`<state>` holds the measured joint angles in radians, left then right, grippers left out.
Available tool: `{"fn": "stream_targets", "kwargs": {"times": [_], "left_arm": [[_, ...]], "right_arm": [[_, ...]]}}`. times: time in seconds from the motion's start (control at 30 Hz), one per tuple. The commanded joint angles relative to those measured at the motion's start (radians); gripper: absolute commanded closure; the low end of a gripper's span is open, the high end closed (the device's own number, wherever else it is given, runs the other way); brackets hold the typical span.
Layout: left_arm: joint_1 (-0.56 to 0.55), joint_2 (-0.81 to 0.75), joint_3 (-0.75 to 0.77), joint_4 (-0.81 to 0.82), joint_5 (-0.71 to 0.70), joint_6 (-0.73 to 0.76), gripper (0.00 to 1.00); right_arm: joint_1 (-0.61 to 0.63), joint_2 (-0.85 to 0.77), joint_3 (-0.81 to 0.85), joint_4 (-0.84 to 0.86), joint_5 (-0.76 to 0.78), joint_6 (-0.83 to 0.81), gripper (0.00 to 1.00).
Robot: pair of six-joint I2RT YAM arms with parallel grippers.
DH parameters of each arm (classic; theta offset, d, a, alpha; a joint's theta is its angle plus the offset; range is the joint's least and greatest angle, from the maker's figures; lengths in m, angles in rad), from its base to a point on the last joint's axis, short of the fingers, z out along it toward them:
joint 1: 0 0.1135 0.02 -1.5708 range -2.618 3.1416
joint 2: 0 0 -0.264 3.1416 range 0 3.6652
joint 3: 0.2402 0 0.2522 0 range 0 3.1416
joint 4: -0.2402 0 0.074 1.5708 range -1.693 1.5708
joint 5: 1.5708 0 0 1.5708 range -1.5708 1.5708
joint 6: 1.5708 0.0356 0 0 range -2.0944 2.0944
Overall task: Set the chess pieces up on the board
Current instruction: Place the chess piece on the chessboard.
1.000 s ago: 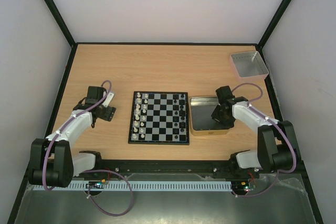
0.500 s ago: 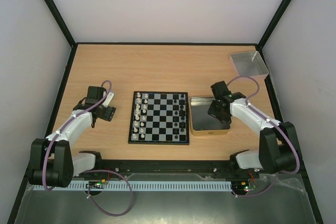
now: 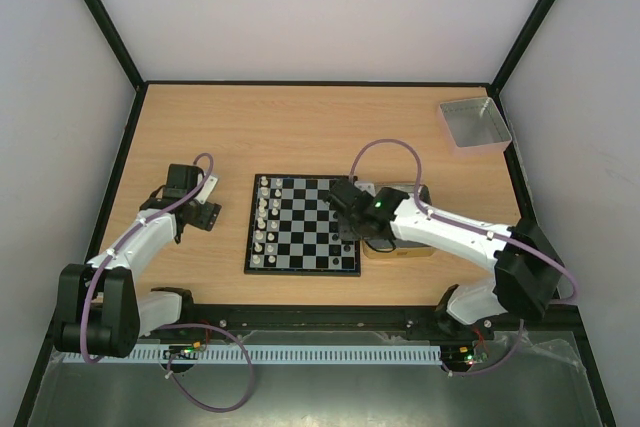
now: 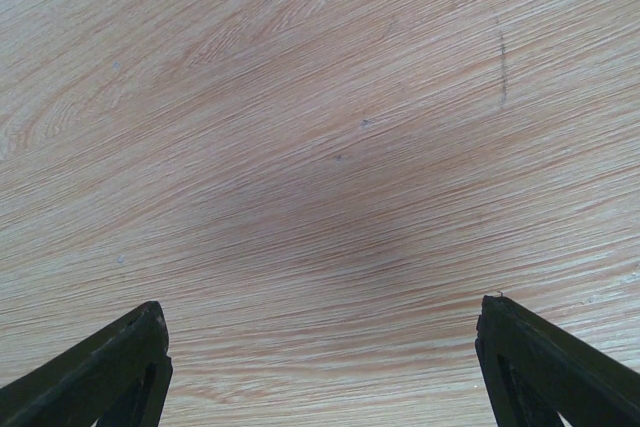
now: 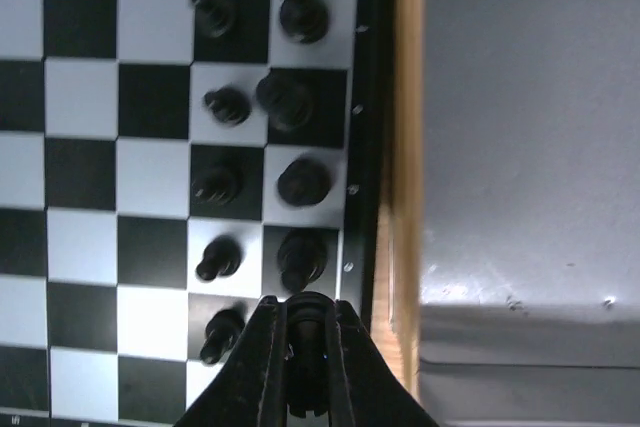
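I'm looking at the small flat black-and-white checkered chessboard [image 3: 310, 232] sitting mid light wooden table [image 3: 300, 127], whitish-silver chess pieces [image 3: 262, 222] lining its left, black chess pieces [image 5: 300, 182] its right. Right gripper [image 5: 308, 307] is pinching one tiny black piece [image 5: 308, 352] there; left gripper [image 4: 320, 307] is hanging wide apart.

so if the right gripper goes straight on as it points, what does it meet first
Probably the board, at its edge column, the held black piece touching down first beside a standing black piece; depth unclear.
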<state>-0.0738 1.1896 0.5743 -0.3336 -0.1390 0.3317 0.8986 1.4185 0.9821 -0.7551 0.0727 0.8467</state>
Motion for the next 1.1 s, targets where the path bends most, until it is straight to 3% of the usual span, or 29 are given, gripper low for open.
{"fn": "stream_targets", "kwargs": {"times": [0.0, 1.07], "left_arm": [[-0.003, -0.001, -0.012, 0.002, -0.011, -0.008, 0.16], [-0.003, 0.002, -0.012, 0.001, -0.015, -0.008, 0.16]], "right_arm": [[0.081, 0.003, 0.004, -0.085, 0.064, 0.088, 0.94], [0.211, 0.071, -0.138, 0.074, -0.016, 0.14, 0.93]]}}
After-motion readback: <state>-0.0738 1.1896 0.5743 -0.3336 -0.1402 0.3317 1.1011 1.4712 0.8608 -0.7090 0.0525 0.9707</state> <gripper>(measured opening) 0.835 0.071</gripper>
